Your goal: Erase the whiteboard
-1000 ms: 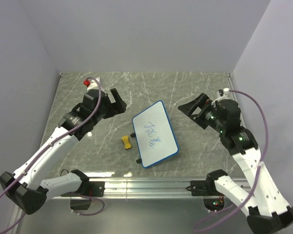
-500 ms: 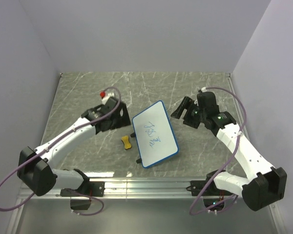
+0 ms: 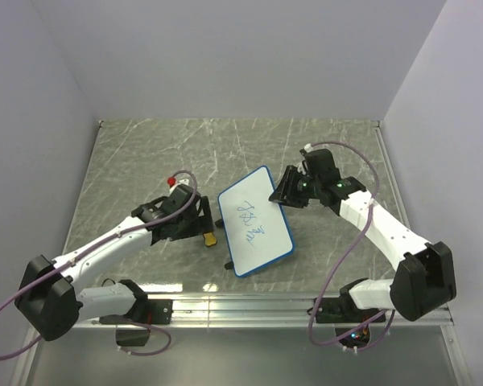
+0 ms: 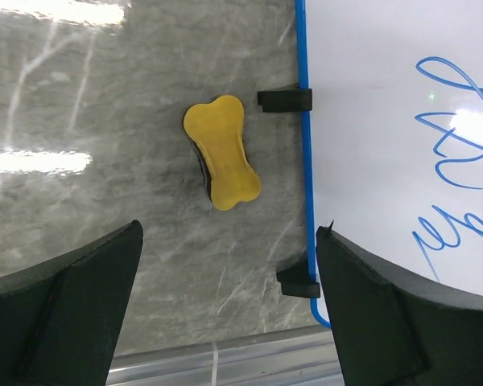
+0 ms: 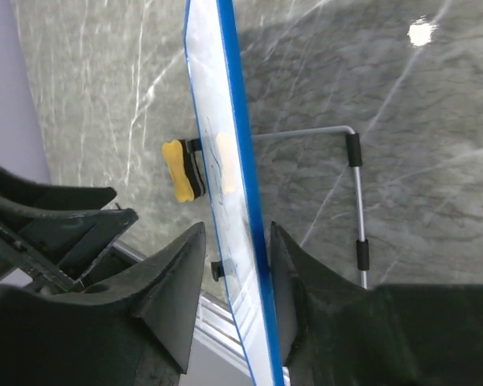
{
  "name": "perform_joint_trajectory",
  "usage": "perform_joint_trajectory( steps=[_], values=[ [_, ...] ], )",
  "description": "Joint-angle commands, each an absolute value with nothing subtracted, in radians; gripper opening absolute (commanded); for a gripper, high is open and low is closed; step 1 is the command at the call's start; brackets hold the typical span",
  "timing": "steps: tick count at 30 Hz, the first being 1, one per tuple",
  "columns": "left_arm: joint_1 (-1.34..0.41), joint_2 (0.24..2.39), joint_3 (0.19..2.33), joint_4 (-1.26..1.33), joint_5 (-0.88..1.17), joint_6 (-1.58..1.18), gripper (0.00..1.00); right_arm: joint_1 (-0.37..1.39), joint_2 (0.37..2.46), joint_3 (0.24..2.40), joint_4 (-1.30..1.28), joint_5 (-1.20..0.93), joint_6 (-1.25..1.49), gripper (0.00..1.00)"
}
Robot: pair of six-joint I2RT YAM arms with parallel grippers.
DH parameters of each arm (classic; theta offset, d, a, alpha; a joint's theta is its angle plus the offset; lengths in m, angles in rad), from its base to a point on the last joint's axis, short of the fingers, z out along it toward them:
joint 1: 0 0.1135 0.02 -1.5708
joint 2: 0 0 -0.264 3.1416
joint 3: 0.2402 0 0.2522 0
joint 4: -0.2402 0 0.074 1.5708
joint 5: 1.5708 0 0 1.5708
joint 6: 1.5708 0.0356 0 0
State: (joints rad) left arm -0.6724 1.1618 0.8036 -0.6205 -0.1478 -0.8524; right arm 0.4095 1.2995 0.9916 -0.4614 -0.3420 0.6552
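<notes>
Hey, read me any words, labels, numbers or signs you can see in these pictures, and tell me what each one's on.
Blue marker scribbles on the whiteboard: loose strokes, not readable as words.
Yellow eraser: no text shows.
Nothing else carries a label or sign.

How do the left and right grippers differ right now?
The left gripper stands wide open; the right gripper has its jaws much narrower. The left gripper is over the yellow eraser lying on the table, not touching it; the right gripper straddles the blue-framed edge of the whiteboard, though a firm clamp cannot be confirmed. Both are black, two-fingered and low, one on each side of the whiteboard.
</notes>
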Motion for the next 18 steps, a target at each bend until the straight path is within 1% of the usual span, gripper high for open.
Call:
perform_joint_trajectory(
  steps=[1,3,6,9,12,16,18],
  values=[
    [-0.69,1.181,0.792,-0.529,-0.117,-0.877,0.94,0.425,1.315,0.982,-0.411,-0.376,0.629,0.42],
    [-0.696,1.218,0.793,-0.503,-0.117,-0.88,0.94,0.426,1.322,0.976,-0.416,-0.382,0.621,0.36],
    [-0.703,1.304,0.814,-0.503,-0.138,-0.885,0.93,0.425,1.325,0.968,-0.422,-0.385,0.609,0.29],
    [-0.709,1.394,0.838,-0.523,-0.176,-0.891,0.88,0.426,1.322,0.969,-0.446,-0.383,0.594,0.24],
    [-0.712,1.459,0.847,-0.532,-0.216,-0.908,0.83,0.426,1.315,0.974,-0.466,-0.377,0.58,0.22],
    [-0.713,1.512,0.842,-0.496,-0.215,-0.905,0.63,0.423,1.305,0.983,-0.491,-0.377,0.565,0.2],
    [-0.713,1.522,0.842,-0.488,-0.216,-0.907,0.58,0.426,1.304,0.986,-0.5,-0.379,0.558,0.18]
  ],
)
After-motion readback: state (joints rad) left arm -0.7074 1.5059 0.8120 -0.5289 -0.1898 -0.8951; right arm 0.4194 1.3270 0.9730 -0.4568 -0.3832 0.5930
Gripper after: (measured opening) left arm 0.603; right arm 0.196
